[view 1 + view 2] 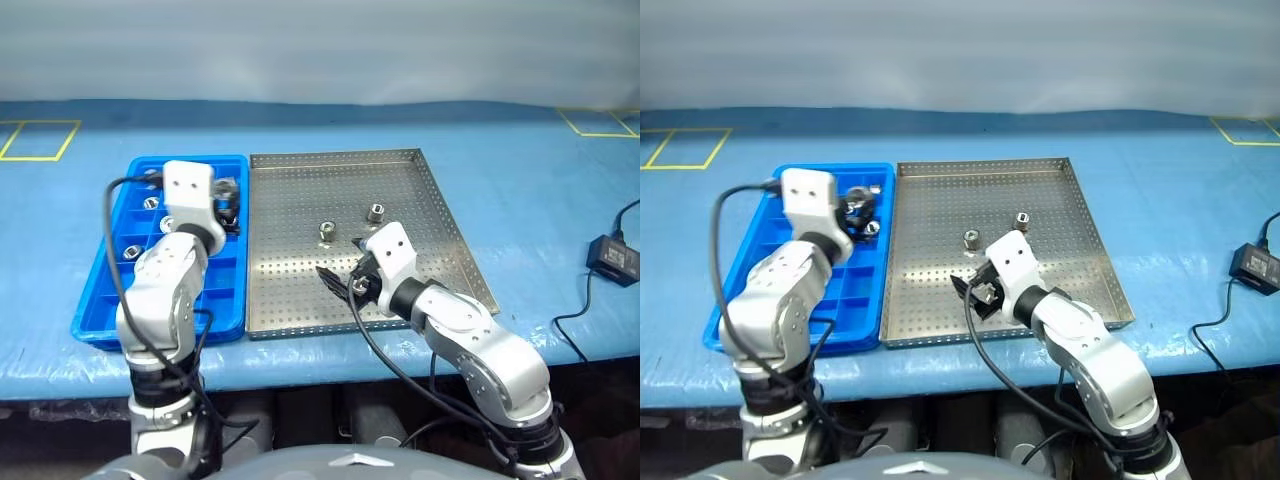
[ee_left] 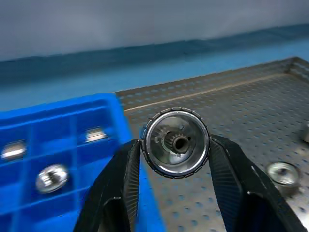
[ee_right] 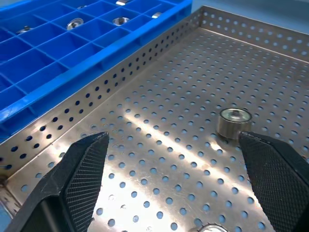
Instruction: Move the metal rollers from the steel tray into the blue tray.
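Metal roller pinched in left claw — above blue tray.

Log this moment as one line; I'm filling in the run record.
left gripper: shut on metal roller, above blue tray edge | right gripper: open over steel tray | three rollers remaining there

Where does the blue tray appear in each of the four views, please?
Left eye view: blue tray left of centre, along the steel tray.
Right eye view: the same place.
Left wrist view: beside the steel tray's corner.
Right wrist view: beyond the steel tray's perforated wall.
Shared landmark: the steel tray's long rim next to it.
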`<action>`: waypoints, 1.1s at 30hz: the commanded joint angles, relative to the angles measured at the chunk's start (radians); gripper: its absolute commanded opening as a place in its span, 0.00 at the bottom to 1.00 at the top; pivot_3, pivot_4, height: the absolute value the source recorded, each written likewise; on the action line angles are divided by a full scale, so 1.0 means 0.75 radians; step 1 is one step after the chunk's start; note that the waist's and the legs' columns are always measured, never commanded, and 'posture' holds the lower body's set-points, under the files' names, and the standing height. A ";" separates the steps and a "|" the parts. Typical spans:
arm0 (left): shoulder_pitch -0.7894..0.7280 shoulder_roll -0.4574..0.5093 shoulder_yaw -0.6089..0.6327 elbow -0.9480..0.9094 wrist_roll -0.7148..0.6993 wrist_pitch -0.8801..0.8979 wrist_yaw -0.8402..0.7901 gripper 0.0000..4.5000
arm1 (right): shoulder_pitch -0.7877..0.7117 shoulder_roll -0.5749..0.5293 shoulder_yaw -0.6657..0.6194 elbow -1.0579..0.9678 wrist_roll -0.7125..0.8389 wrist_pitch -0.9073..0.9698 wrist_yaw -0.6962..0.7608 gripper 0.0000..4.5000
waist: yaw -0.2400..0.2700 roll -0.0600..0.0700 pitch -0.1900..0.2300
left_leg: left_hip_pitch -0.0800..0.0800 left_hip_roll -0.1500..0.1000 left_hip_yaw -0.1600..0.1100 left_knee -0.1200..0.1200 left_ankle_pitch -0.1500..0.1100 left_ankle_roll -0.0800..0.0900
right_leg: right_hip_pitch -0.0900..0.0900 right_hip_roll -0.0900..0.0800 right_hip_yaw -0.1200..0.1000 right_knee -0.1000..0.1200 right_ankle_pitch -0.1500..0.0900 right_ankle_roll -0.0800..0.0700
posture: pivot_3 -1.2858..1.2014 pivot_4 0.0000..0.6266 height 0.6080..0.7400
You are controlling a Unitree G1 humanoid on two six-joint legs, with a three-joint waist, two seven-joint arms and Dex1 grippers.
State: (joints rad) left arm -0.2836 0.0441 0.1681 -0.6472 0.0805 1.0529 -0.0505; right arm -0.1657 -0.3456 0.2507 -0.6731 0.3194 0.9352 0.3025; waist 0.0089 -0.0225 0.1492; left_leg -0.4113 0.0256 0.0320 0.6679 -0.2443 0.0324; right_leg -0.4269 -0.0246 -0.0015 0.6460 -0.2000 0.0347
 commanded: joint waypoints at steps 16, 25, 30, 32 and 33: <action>0.301 -0.166 -0.060 -0.155 0.212 0.085 0.327 0.40 | -0.073 0.001 0.062 0.040 -0.013 -0.099 0.088 1.00 | 0.044 -0.001 0.000 | -0.001 -0.001 0.000 0.002 0.000 0.002 | 0.000 -0.002 -0.001 -0.001 -0.002 -0.003 | 0.56 0.24 1.00; 0.235 -0.197 -0.025 -0.138 0.178 0.109 0.342 0.98 | -0.046 0.009 0.033 0.013 -0.019 -0.088 0.061 1.00 | 0.040 -0.001 0.000 | -0.001 -0.001 0.000 0.003 0.000 0.002 | 0.000 -0.002 -0.001 -0.001 -0.002 -0.004 | 0.56 0.24 1.00; 0.074 -0.104 -0.061 -0.068 -0.016 0.003 0.107 0.99 | -0.017 0.011 -0.003 -0.019 -0.016 -0.068 0.030 1.00 | 0.044 -0.001 0.000 | -0.003 -0.001 0.000 0.004 0.000 0.002 | 0.000 -0.003 -0.002 -0.001 -0.002 -0.004 | 0.55 0.24 1.00; 0.023 -0.094 -0.026 -0.020 -0.111 0.022 0.014 0.99 | -0.008 0.010 -0.012 -0.026 -0.018 -0.063 0.020 1.00 | 0.038 -0.001 0.000 | -0.003 -0.002 0.000 0.005 0.000 0.003 | 0.001 -0.003 -0.001 -0.002 -0.002 -0.004 | 0.54 0.24 1.00; 0.003 -0.056 -0.041 0.007 -0.151 0.031 -0.050 0.99 | 0.000 0.008 -0.019 -0.032 -0.019 -0.061 0.015 1.00 | 0.033 0.000 0.000 | -0.003 -0.002 0.001 0.006 0.000 0.003 | 0.001 -0.003 -0.001 -0.002 -0.002 -0.004 | 0.54 0.24 1.00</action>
State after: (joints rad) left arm -0.2710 -0.0264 0.1436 -0.6594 0.0182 1.0810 -0.0234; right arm -0.1695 -0.3401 0.2651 -0.6515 0.3027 0.8887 0.3223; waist 0.0333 -0.0227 0.1491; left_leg -0.4132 0.0243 0.0328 0.6721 -0.2448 0.0352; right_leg -0.4266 -0.0266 -0.0021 0.6448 -0.2015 0.0315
